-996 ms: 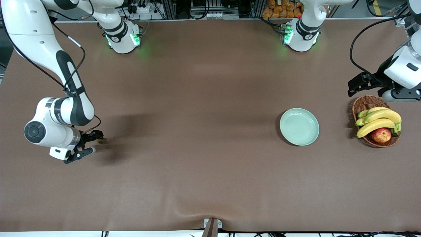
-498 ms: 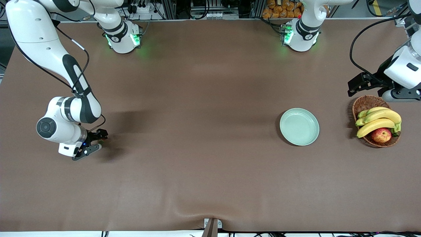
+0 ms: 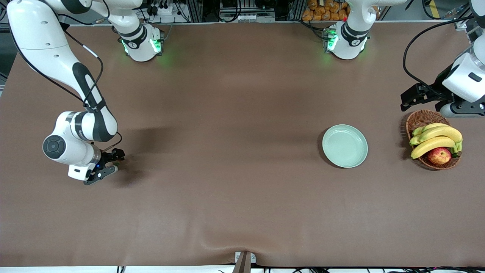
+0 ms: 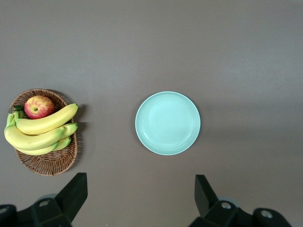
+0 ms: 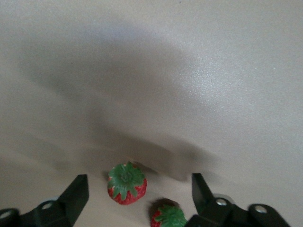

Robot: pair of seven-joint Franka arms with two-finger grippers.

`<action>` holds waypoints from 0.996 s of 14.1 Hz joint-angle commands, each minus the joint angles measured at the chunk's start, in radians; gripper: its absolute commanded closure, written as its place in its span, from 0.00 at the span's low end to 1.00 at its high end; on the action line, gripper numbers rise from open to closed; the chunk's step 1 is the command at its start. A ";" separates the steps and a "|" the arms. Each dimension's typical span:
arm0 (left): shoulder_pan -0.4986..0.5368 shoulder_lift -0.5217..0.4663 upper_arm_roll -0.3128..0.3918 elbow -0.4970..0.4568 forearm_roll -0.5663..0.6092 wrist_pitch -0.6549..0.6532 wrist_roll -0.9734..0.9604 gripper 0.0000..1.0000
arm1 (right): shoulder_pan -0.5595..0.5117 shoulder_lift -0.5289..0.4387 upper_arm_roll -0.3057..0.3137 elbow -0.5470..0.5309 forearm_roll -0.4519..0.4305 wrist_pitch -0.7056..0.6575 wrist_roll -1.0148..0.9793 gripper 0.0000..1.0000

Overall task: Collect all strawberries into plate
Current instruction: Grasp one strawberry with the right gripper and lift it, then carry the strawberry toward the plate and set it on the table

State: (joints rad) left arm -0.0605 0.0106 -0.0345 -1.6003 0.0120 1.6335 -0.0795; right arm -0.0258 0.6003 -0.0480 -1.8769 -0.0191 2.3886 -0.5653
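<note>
Low at the right arm's end of the table (image 3: 235, 212), the right gripper (image 3: 110, 163) straddles two strawberries (image 5: 127, 183), fingers apart, ungrasped; the left gripper (image 4: 142, 201) waits spread above the basket (image 3: 416, 118).

Robotics lab: table-mounted arm bases (image 3: 142, 43)

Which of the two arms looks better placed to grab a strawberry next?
The right one. Its right gripper sits low at its end of the table with open fingers around two strawberries. The left gripper waits open above the fruit basket, beside the plate.
</note>
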 commanded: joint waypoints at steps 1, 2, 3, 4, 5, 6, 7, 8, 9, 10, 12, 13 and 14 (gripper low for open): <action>-0.001 0.005 0.001 0.008 -0.009 -0.007 0.001 0.00 | -0.006 -0.013 0.005 -0.024 -0.012 0.024 -0.025 0.44; -0.001 0.005 0.001 0.008 -0.009 -0.007 0.001 0.00 | -0.006 -0.013 0.005 -0.024 -0.012 0.024 -0.022 0.57; -0.001 0.005 0.001 0.008 -0.009 -0.007 0.001 0.00 | -0.006 -0.013 0.005 -0.024 -0.010 0.021 -0.022 0.69; -0.001 0.005 0.001 0.008 -0.009 -0.007 0.001 0.00 | -0.006 -0.013 0.005 -0.022 -0.010 0.017 -0.021 0.82; 0.001 0.005 0.001 0.006 -0.010 -0.007 0.001 0.00 | -0.006 -0.014 0.005 -0.022 -0.010 0.015 -0.021 0.93; 0.001 0.005 0.001 0.006 -0.009 -0.007 0.001 0.00 | -0.006 -0.014 0.005 -0.022 -0.010 0.014 -0.019 1.00; 0.001 0.005 0.001 0.006 -0.010 -0.007 0.001 0.00 | -0.006 -0.019 0.005 -0.022 -0.010 0.012 -0.018 1.00; 0.001 0.005 0.001 0.006 -0.011 -0.007 0.001 0.00 | -0.005 -0.024 0.005 -0.021 -0.010 0.003 -0.018 1.00; 0.001 0.005 0.001 0.006 -0.011 -0.007 0.001 0.00 | -0.003 -0.033 0.008 -0.016 -0.010 -0.014 -0.016 1.00; -0.001 0.005 0.001 0.006 -0.011 -0.007 0.001 0.00 | 0.004 -0.054 0.010 -0.011 -0.009 -0.040 -0.013 1.00; -0.001 0.005 0.001 0.006 -0.011 -0.007 0.001 0.00 | 0.044 -0.103 0.011 -0.001 0.004 -0.089 -0.004 1.00; -0.001 0.005 0.001 0.005 -0.011 -0.007 0.001 0.00 | 0.075 -0.129 0.013 0.001 0.005 -0.100 0.010 1.00; -0.001 0.005 0.001 0.005 -0.011 -0.007 0.001 0.00 | 0.110 -0.149 0.014 0.004 0.005 -0.104 0.034 1.00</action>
State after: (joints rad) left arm -0.0607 0.0144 -0.0349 -1.6006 0.0120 1.6335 -0.0795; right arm 0.0239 0.5226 -0.0348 -1.8571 -0.0174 2.3166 -0.5605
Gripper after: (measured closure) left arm 0.000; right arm 0.683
